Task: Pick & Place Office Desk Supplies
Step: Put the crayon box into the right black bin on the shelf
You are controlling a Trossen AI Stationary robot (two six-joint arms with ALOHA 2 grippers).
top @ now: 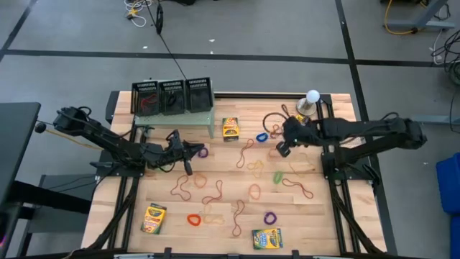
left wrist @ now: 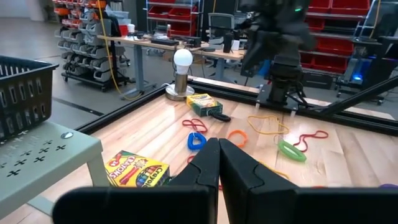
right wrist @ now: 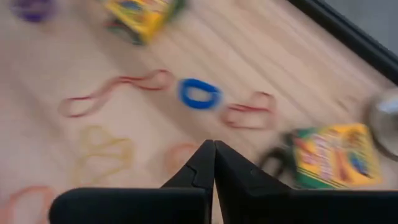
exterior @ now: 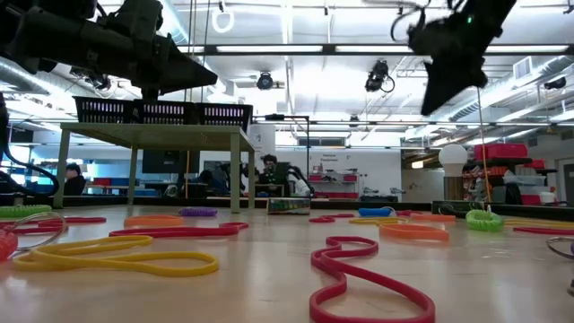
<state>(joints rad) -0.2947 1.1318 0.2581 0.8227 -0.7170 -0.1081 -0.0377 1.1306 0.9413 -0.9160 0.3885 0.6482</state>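
Many thin rubber bands in red, orange, yellow, purple, blue and green lie scattered over the wooden table. Crayon boxes lie flat at the far middle, near left and near middle; another lies by the globe. Three black mesh trays stand side by side on the pale green stand. My left gripper hovers shut and level over the table's left middle, a purple band just beyond its tips. My right gripper hangs shut, slanting down, above the table to the right of the blue band.
A white globe on a grey base stands at the far right corner. The pale green perforated stand takes up the far left. A black frame runs along the table's edges. Beyond the table are desks, shelves and seated people.
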